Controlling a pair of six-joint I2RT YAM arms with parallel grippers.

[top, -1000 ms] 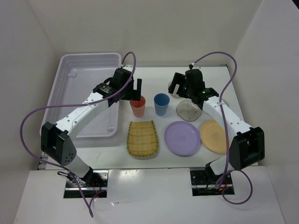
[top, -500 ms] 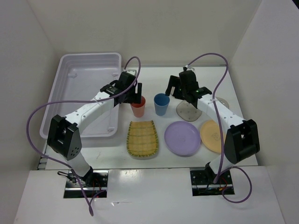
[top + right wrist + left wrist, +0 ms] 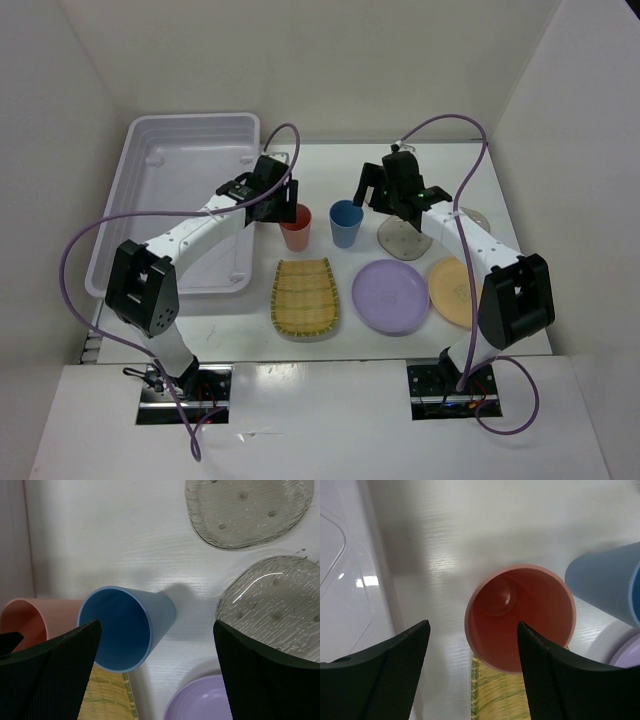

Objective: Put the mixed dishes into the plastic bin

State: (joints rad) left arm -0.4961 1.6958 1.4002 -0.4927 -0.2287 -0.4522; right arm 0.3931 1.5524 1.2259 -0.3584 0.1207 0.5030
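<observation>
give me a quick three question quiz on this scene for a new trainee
1. True or false: the pink cup lies on its side.
2. Which dish sits just on the arm-base side of the pink cup? A) yellow ribbed tray B) lilac plate C) orange plate
3. How many translucent grey plates show in the right wrist view?

Key: 1 false, it stands upright. 2 A. 3 two.
</observation>
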